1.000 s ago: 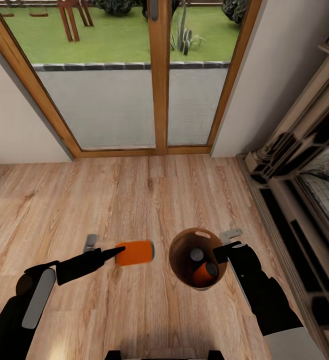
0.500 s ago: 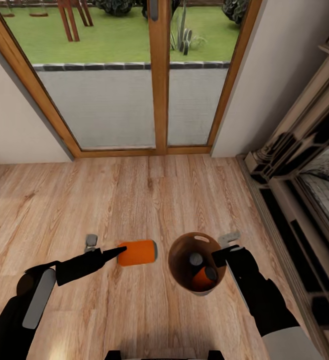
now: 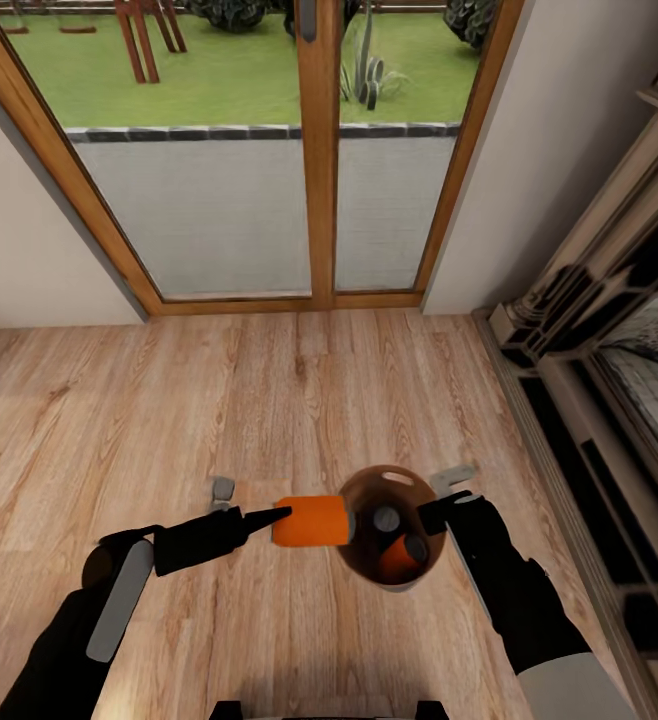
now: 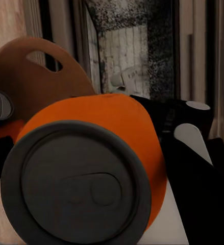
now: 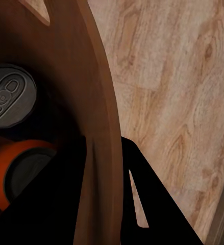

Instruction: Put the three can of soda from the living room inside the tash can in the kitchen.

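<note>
Here the left gripper [image 3: 269,505] clamps an orange soda can [image 3: 311,521] lying sideways, its grey end [image 4: 73,186] right at the rim of the trash can [image 3: 364,485] — touching it or just short, hard to tell. The right gripper [image 3: 447,492] pinches the bin's right rim, one finger [image 5: 137,199] outside the wall and the other inside, holding the bin above the plank floor [image 3: 269,400]. Inside the coppery bin sit two more cans — one upright [image 3: 386,519], one tilted [image 3: 402,556] — with the glass doors [image 3: 259,200] ahead.
</note>
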`<state>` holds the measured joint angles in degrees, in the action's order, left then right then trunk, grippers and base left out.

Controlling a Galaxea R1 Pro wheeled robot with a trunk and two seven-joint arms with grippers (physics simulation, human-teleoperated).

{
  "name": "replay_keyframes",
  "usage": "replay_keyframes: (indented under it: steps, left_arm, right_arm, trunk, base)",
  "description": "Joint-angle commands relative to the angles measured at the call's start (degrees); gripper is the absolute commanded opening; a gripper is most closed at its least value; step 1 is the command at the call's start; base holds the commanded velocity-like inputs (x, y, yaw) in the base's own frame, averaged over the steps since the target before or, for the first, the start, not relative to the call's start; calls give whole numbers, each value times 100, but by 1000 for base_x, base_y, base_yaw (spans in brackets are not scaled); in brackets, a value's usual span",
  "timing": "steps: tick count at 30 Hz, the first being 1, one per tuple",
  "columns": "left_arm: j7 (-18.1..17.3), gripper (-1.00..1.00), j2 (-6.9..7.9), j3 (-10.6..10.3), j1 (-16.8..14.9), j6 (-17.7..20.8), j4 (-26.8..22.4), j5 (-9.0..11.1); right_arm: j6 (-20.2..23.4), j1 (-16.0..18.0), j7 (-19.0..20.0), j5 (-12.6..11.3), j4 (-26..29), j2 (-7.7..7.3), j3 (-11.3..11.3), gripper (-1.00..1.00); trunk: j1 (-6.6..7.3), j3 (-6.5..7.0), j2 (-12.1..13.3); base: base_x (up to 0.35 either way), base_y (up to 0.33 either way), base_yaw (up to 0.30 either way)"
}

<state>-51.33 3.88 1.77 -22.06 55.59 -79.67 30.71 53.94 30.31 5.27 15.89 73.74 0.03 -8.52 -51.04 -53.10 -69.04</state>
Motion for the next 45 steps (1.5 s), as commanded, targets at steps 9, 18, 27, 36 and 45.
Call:
replay_keyframes:
  steps: [9, 18, 27, 36, 45]
  left_arm:
    - [19, -100, -226, -43, 0, -15, 4, -15]
    - [206, -100, -490, -120, 0, -22, -5, -30]
    - [244, -100, -546, -128, 0, -22, 3, -467]
    - [252, -100, -659, -119, 0, -28, 14, -837]
    - [1237, -100, -984, -129, 0, -41, 256, -1360]
  right_arm:
    - [3, 1, 10, -104, 8, 89, -6, -100]
    - [3, 1, -115, -99, 8, 93, -546, -100]
    - [10, 1, -292, -103, 8, 93, -622, -100]
    - [18, 1, -309, -104, 8, 120, -636, -100]
    - [25, 1, -316, -104, 8, 128, -642, -100]
  trunk:
    - [0, 0, 0]
    - [0, 0, 0]
    - [0, 0, 0]
    - [0, 0, 0]
    - [0, 0, 0]
  base:
    - [0, 0, 0]
    - [0, 0, 0]
    - [0, 0, 0]
    - [0, 0, 0]
    - [0, 0, 0]
